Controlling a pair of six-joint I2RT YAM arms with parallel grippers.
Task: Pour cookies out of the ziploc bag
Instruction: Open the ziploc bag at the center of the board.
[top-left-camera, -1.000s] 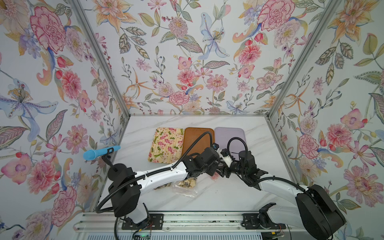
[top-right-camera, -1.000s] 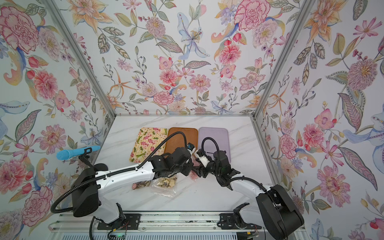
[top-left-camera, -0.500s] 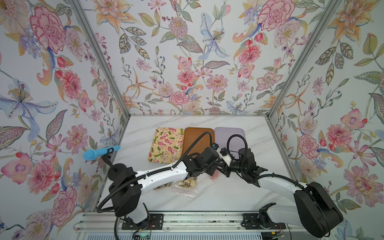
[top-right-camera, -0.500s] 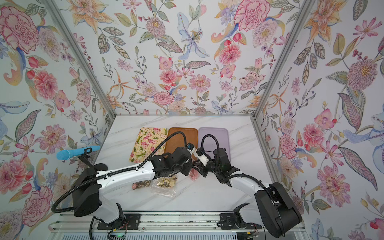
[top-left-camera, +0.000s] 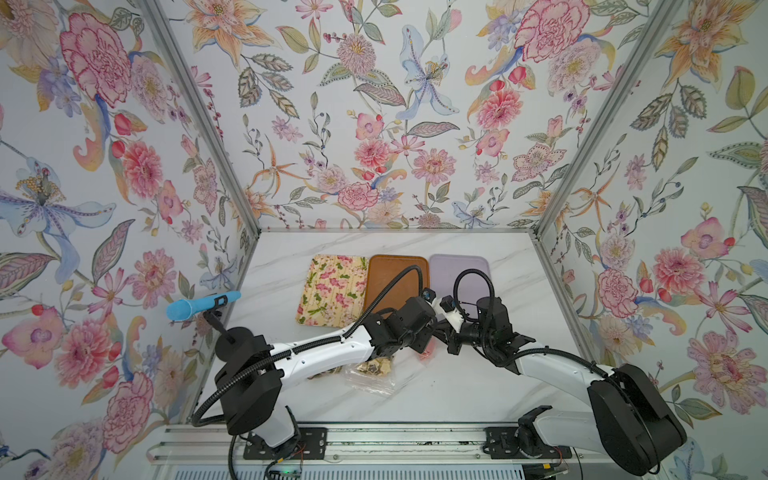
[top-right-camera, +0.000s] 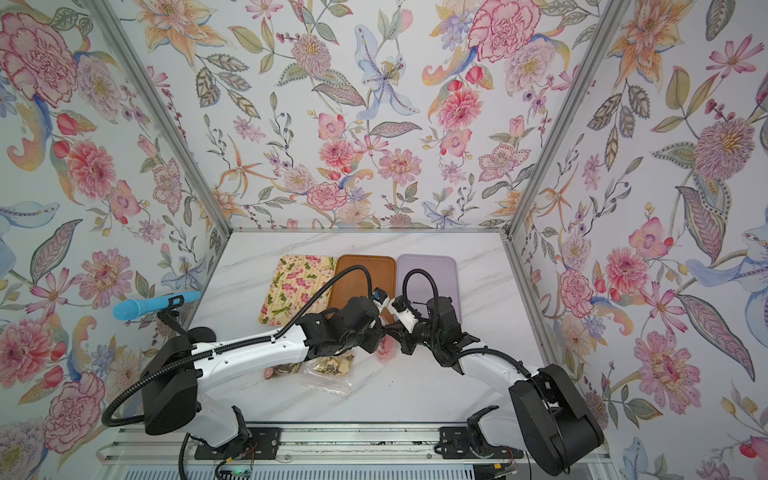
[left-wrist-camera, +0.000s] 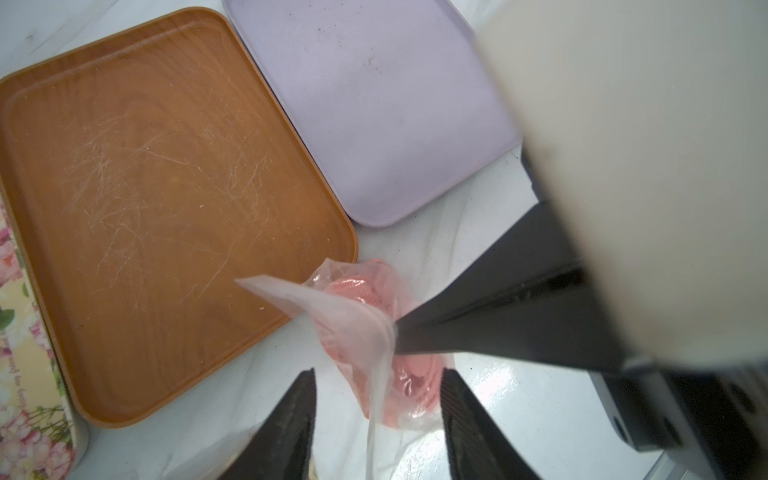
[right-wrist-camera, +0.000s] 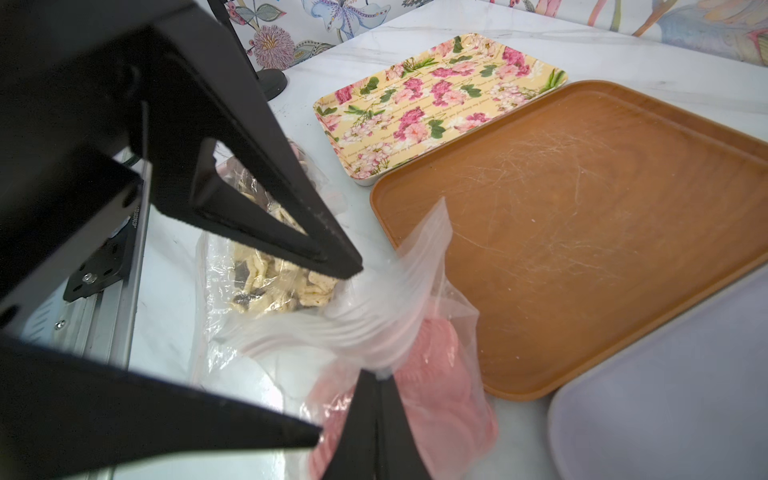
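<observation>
right gripper (right-wrist-camera: 376, 376) clamped on ziploc bag (top-left-camera: 426, 354) of pink cookies (right-wrist-camera: 440, 353) (lower centre of frame), left gripper (left-wrist-camera: 378, 372) apart, second bag (top-left-camera: 370, 380) likely cream cookies (right-wrist-camera: 282, 266)

Both top views come from one camera head, placed high above the front rail of the desk (top-left-camera: 457, 395). It looks down and toward the back wall from far, so you see the whole desk and both arms. The left wrist camera sits behind the left tool (left-wrist-camera: 378, 370) and looks down at a slant, from a short height above the desk. The right wrist camera looks along the right tool (right-wrist-camera: 376, 386), low and slanted, toward the floral tray (right-wrist-camera: 436, 104). Both wrist views share the brown tray (left-wrist-camera: 166, 187), part of the lilac tray (left-wrist-camera: 374, 104) and the ziploc bag (left-wrist-camera: 357, 320). Each also shows you the other arm's tool.
</observation>
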